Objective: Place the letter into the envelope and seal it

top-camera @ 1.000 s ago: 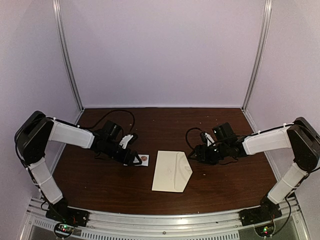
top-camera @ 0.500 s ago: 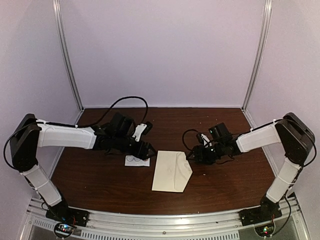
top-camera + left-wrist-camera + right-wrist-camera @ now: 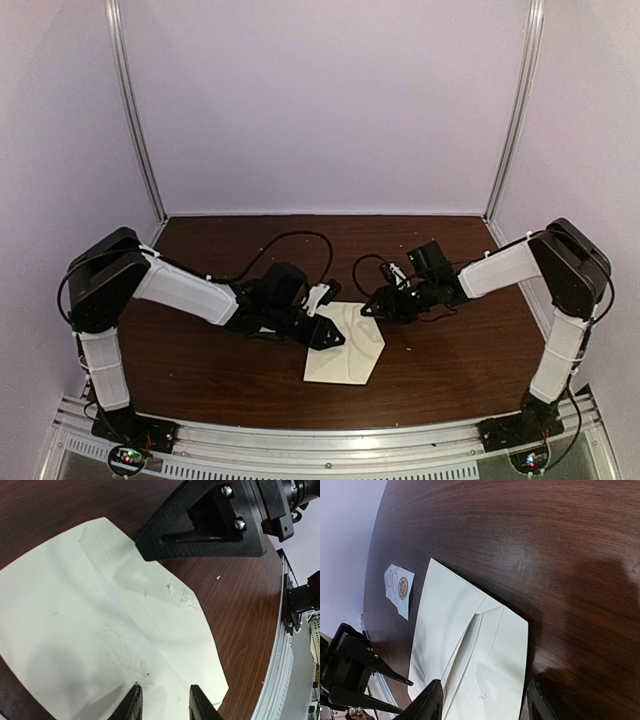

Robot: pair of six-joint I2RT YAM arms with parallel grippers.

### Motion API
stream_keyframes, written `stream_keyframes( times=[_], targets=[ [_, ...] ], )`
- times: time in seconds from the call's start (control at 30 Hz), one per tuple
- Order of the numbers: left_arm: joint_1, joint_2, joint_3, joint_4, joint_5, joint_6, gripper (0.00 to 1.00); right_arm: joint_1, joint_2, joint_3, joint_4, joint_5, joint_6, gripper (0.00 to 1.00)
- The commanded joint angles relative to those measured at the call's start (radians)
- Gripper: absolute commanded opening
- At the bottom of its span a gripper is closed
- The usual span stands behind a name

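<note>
Top view: I am seeing the envelope flat at mid-table, the left gripper over it and the right gripper at its far edge.
Left wrist: I am reading the jaws as narrowly parted and empty.
Right wrist: I am reading the jaws as wide and empty. A pinch here could crease or drag the paper.

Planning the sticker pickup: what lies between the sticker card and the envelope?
Nothing: only a narrow strip of bare table separates sticker card and envelope, per the right wrist view.
</note>
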Motion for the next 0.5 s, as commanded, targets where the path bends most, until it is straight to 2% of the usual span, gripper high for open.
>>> stream_keyframes(
  times=[0.0,0.2,0.47],
  targets=[
    [-0.024,0.065,0.013,0.148,0.038,-0.044,0.33,-0.002,0.030,0.016,0.011,-0.076,0.004,0.57],
    [-0.023,0.114,0.002,0.088,-0.039,-0.049,0.31,-0.002,-0.003,0.005,0.008,-0.106,0.013,0.56],
    [-0.023,0.115,-0.026,0.100,-0.046,-0.068,0.30,0.000,-0.041,-0.028,0.055,-0.189,0.057,0.56]
  ],
)
